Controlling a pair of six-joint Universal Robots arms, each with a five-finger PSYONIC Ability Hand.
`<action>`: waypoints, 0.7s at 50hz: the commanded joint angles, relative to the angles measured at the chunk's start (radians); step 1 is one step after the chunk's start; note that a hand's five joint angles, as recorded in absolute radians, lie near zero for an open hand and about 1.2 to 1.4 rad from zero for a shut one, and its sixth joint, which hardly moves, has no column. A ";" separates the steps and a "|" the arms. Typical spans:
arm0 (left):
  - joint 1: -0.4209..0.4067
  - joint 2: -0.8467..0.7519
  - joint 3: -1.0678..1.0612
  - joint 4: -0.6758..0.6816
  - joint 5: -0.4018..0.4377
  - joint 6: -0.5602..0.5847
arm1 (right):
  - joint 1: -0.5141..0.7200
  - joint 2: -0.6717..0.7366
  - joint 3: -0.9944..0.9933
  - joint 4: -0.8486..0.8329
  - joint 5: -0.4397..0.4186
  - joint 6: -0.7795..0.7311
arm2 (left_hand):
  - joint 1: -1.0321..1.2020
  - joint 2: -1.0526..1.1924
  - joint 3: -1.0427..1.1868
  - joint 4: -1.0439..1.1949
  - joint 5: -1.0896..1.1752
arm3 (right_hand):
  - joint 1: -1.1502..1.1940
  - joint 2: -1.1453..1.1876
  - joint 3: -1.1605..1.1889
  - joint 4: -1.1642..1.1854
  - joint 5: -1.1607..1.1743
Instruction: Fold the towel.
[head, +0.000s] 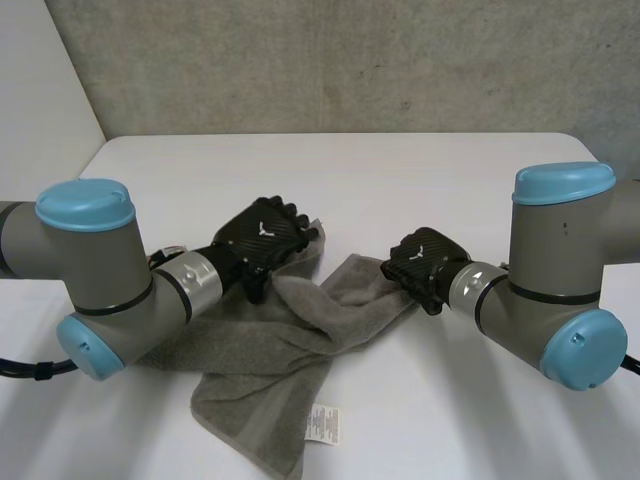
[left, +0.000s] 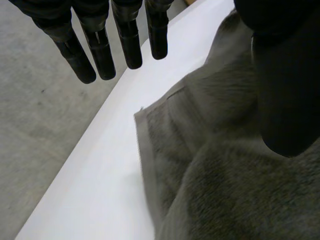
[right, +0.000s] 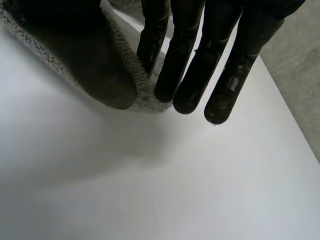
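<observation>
Towel (head: 290, 350) is seen crumpled and bunched on the worktop (head: 400, 170), stretched between the two robot hands and trailing back from them toward the arms. No clean fold is made. A white care label (head: 322, 422) is turned up on the flap farthest from both hands. Task is judged early. The cloth is not flattened, no edges are matched, and the whole fold is left to be done.

Left robot hand (head: 262, 235) is set palm down over one far corner of the towel. Its fingers (left: 102, 55) are held straight and side by side, reaching past the hemmed corner. The thumb (left: 287, 90) is held well apart from them, above the cloth. Nothing is clasped. The hand is relaxed and spread, with cloth under the palm.

Right robot hand (head: 425, 262) is placed at the towel's opposite end. A strip of towel edge appears pinched between its thumb (right: 95, 65) and straight fingers (right: 187, 75), with bare worktop beyond the fingertips. Hold is judged shallow, since only the hem seems to be caught, so a slip on lifting is possible.

Both forearms are angled inward toward each other, low over the worktop.
</observation>
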 joint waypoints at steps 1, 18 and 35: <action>0.000 -0.007 -0.024 -0.001 0.090 0.003 | -0.014 0.000 0.021 -0.001 0.005 0.006 | -0.085 -0.082 -0.075 -0.088 -0.228 | 0.015 0.036 0.033 0.027 0.019; -0.017 -0.056 0.100 0.012 0.087 -0.002 | -0.035 -0.001 -0.055 -0.110 0.003 0.008 | 1.015 1.019 1.025 1.013 0.873 | 0.243 0.264 0.261 0.255 0.246; -0.040 0.005 0.567 0.289 -0.449 -0.195 | -0.070 -0.151 -0.221 -0.430 0.074 0.399 | 1.015 1.019 1.025 1.013 0.873 | -0.393 -0.372 -0.375 -0.381 -0.389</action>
